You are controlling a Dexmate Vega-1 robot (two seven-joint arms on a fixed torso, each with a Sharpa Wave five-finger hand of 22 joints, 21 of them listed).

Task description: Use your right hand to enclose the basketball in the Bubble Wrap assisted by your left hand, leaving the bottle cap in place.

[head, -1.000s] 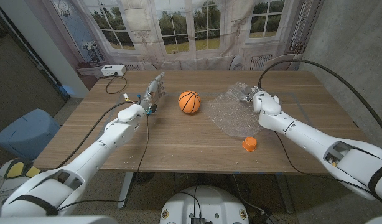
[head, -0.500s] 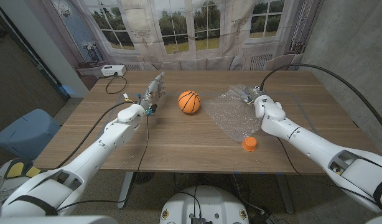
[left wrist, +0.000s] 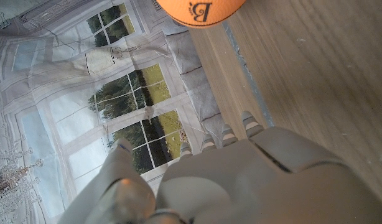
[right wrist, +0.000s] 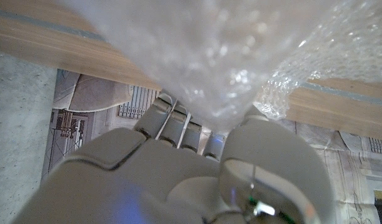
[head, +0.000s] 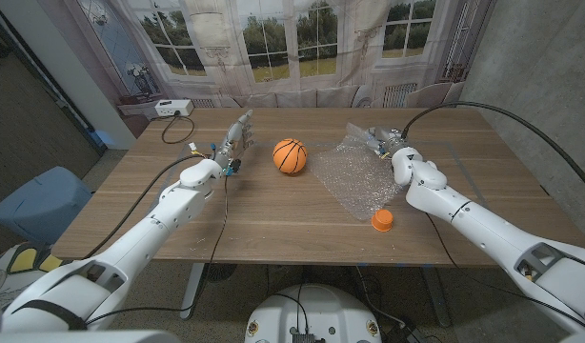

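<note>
— Since a second ago, our right hand (head: pixel 395 145) has carried the Bubble Wrap (head: pixel 357 174) edge up and toward the far side of the table (head: pixel 273 214); the sheet's far corner is lifted.

— We see its fingers (right wrist: pixel 178 121) pinching that wrap. And the basketball (head: pixel 290 156)?

— Unmoved, mid-table, left of the sheet. Our left hand (head: pixel 235 138) stands beside it, fingers apart, holding nothing. The bottle cap (head: pixel 382 220) sits by the sheet's near edge.
</note>
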